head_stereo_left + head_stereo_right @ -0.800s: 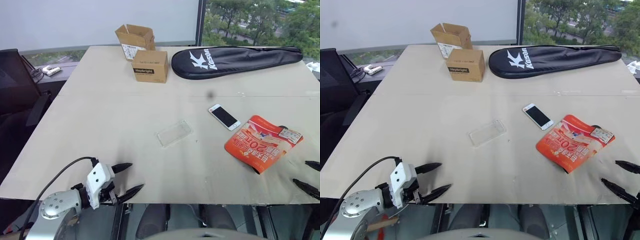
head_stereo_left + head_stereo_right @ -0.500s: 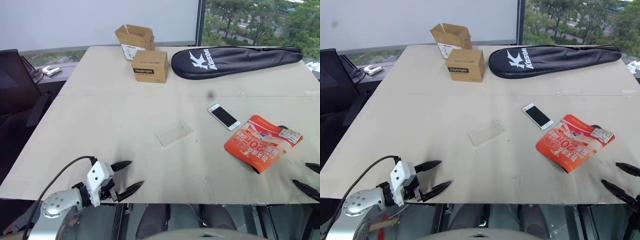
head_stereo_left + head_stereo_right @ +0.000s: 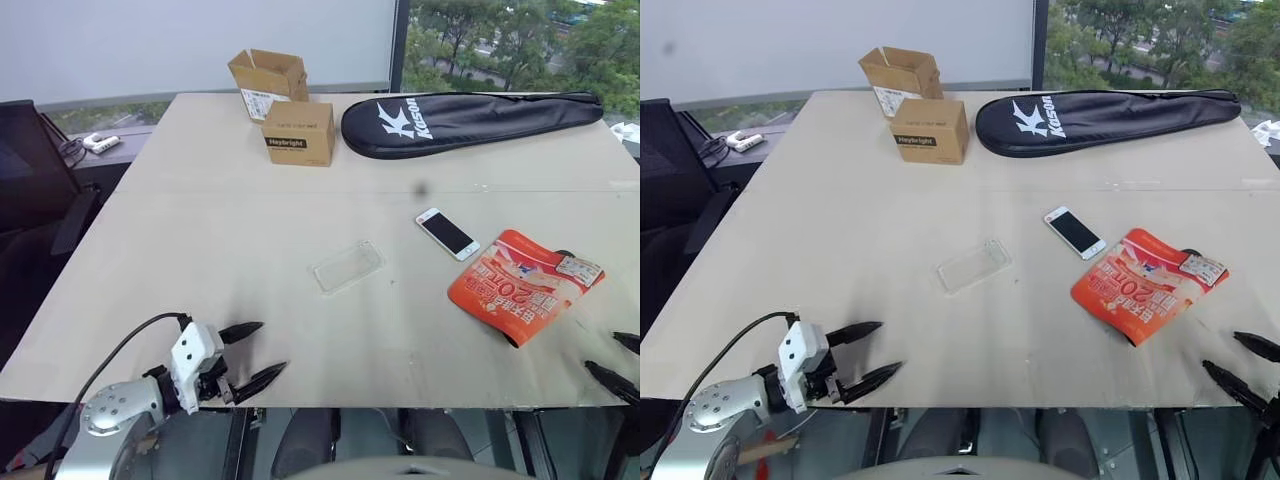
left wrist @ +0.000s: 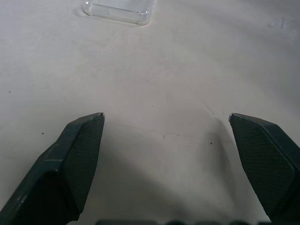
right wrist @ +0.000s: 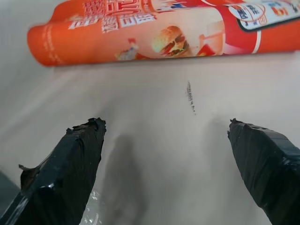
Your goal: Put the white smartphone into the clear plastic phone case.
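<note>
Clear plastic phone case (image 4: 118,10) on table (image 4: 187,70)

case (image 3: 348,266): mid-table (image 3: 200,240), left of phone
phone (image 3: 447,233): right of case, just beside pouch
pouch (image 3: 523,285): right, nearer edge than phone
boxes (image 3: 283,105): far side, left of racket bag (image 3: 470,111)
grippers: left (image 3: 253,352), right (image 3: 618,361), at near corners

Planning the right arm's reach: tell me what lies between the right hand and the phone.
The orange snack pouch lies on the table between the right hand, open at the near edge, and the phone beyond the pouch's far left corner. From the phone to the case, the table is bare.
</note>
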Controlling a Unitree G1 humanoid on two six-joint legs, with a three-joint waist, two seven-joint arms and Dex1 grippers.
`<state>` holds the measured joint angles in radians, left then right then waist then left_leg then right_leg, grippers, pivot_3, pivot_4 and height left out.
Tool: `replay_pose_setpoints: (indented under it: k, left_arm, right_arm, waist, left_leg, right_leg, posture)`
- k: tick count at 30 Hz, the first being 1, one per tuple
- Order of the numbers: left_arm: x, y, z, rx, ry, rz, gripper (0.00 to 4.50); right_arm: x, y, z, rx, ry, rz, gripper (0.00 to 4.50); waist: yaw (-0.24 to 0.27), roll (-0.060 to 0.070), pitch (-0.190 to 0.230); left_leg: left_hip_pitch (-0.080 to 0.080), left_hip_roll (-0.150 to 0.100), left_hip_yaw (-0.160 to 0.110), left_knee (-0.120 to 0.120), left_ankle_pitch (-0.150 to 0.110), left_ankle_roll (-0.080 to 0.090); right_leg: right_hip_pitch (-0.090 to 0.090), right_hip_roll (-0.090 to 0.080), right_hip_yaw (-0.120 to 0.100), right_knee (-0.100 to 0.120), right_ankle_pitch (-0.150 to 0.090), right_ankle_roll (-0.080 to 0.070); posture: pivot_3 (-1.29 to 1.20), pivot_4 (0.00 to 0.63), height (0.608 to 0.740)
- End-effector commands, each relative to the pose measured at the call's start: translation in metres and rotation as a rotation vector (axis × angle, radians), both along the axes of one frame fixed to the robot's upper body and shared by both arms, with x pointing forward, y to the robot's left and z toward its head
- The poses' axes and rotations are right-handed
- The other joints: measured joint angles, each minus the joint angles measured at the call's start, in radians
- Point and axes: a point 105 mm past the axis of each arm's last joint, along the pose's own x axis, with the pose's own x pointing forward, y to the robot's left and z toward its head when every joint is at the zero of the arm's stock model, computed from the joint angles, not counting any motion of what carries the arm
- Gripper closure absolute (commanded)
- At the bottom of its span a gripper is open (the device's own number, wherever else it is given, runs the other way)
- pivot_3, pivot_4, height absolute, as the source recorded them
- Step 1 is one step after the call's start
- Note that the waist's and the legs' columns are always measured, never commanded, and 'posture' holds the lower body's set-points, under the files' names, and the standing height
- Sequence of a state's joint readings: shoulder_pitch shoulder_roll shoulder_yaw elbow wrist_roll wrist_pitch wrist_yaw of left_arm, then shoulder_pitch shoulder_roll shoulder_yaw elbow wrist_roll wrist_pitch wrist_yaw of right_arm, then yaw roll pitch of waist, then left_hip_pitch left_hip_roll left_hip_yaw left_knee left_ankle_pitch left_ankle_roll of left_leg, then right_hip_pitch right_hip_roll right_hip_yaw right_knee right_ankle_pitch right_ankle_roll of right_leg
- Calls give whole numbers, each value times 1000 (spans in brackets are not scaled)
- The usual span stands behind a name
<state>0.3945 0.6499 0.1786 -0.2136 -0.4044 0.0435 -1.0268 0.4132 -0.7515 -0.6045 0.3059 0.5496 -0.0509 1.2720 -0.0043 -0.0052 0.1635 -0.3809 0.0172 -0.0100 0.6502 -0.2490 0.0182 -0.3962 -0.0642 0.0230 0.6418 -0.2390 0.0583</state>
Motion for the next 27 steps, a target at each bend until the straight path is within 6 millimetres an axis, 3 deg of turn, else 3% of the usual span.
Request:
replay_pose_setpoints:
  k: [1, 3, 6, 14, 24, 27]
  left_arm:
    - [2, 5, 1, 12, 1, -16, 54]
    - [4, 3, 6, 32, -33, -58, 54]
    - [12, -3, 20, 32, -94, -122, 54]
    - [26, -30, 59, -69, -128, -281, 54]
    - [16, -55, 70, -107, -42, -487, 54]
    - [18, -56, 69, -80, -61, -503, 0]
  right_arm:
    - [11, -5, 13, 34, -28, -131, 0]
    - [17, -5, 9, 53, 28, -228, 0]
    - [29, 9, 15, 213, 57, -296, 0]
    - [60, 38, 18, 485, 122, -417, 0]
    - [82, 54, 0, 433, 214, -382, 0]
    - [84, 54, -1, 433, 212, -382, 656]
  waist:
    - [0, 0, 0]
    - [0, 0, 0]
    - [1, 0, 0]
    - [-16, -14, -1]
    - [-39, -24, -3]
    - [-40, -25, -3]
  left_leg:
    - [0, 1, 0, 0, 0, 0]
    - [0, 1, 0, 0, 0, 0]
    - [-2, 1, 0, 0, -2, -3]
    - [-16, 2, 2, 0, 0, 0]
    - [-14, 7, 5, 1, 0, 1]
    - [-12, 10, 5, 2, 0, 1]
  right_leg:
    - [0, 0, 0, 0, 0, 0]
    - [0, 0, 0, 0, 0, 0]
    - [-2, -1, 0, 0, 0, 0]
    - [-15, 2, 1, -1, 3, -4]
    - [-15, 15, 3, 0, 5, -6]
    - [-15, 17, 5, 0, 5, -8]
  posture:
    - [0, 150, 740]
    - [0, 150, 740]
    - [0, 150, 740]
    - [0, 150, 740]
    - [0, 150, 740]
    - [0, 150, 740]
